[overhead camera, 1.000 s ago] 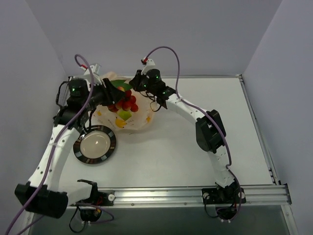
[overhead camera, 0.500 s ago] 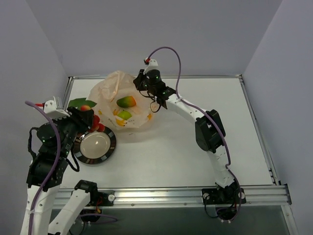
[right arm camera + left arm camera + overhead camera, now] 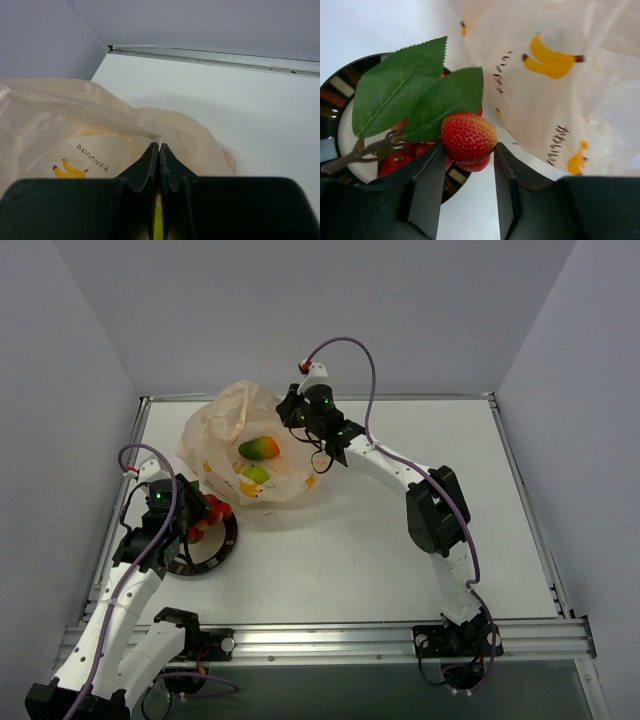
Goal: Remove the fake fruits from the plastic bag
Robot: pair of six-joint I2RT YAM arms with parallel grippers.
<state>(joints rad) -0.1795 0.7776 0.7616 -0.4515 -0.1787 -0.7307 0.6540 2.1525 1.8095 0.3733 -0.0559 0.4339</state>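
While the left gripper (image 3: 468,150) hangs over the plate (image 3: 335,87): the step in hand looks like setting down the red cluster (image 3: 203,526), the first fruit out.
Left gripper: both fingers are clamped on one bumpy red berry (image 3: 468,137). The other red pieces, a twig and two green leaves (image 3: 400,80) trail from it toward the plate.
Red cluster: it is outside the bag (image 3: 225,425) and above the plate's right part. I cannot tell whether it is resting on the plate or just clear of it.
Right gripper (image 3: 159,150): the fingers are pressed together with a fold of the bag's rim running into the tips. Judged to be pinching the film and holding the mouth up.
Bag: it stands on the table (image 3: 400,570) just beside the plate, on its far right, with the mouth lifted.
Mango (image 3: 259,448): inside the bag, seen through the open mouth, in the upper part.
Pear (image 3: 256,475): inside the bag, just nearer than the mango.
Progress: one item is out and at least two remain, so the task is roughly a third done.
Next move: part the left fingers so the cluster settles on the plate. Then lift clear of the leaves and reach into the open mouth for the mango, the right arm keeping the rim taut.
Risk: the leaves or twig may snag a finger on release, and the loose film may close the mouth.
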